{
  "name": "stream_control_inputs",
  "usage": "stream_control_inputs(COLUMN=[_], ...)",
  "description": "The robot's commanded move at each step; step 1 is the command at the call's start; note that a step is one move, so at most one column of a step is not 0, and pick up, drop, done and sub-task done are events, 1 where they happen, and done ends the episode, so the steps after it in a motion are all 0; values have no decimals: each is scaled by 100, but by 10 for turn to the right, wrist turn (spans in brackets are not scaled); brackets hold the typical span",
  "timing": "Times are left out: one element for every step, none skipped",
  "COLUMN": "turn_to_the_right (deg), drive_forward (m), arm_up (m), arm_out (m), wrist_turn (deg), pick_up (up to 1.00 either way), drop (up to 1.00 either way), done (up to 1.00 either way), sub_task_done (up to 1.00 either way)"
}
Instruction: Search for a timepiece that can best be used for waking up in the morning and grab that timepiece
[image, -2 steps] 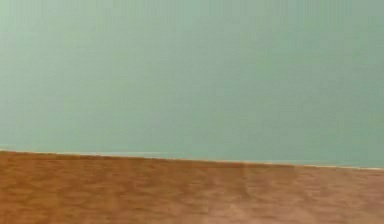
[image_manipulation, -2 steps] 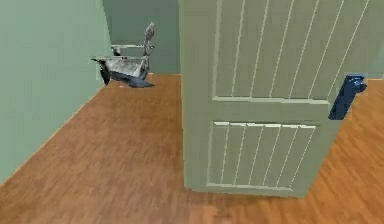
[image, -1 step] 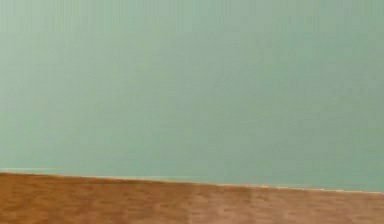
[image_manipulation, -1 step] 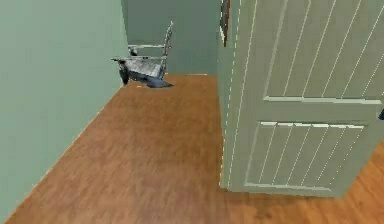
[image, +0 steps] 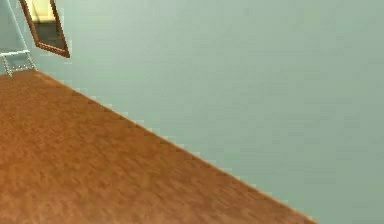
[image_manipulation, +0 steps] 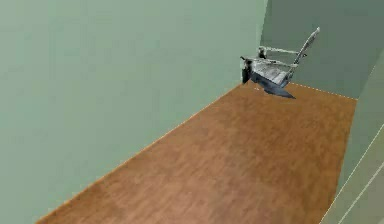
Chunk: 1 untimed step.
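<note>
One wooden frame (image: 45, 25), one grey metal object (image_manipulation: 275, 68); jaws' state cannot be told

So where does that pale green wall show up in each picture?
Forward view: the green wall covers the upper right, above a slanting edge.
Arm side view: the green wall covers the left side, running back to the far corner.
Shared landmark: the wooden floor at its foot.
</note>
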Motion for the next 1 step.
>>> stream_control_inputs(turn_to_the_right=[0], drive_forward=[45], arm_up=[0], arm_out=[0], wrist_turn=[0], pick_up=[0], drop=[0], done=[0], sub_task_done=[0])
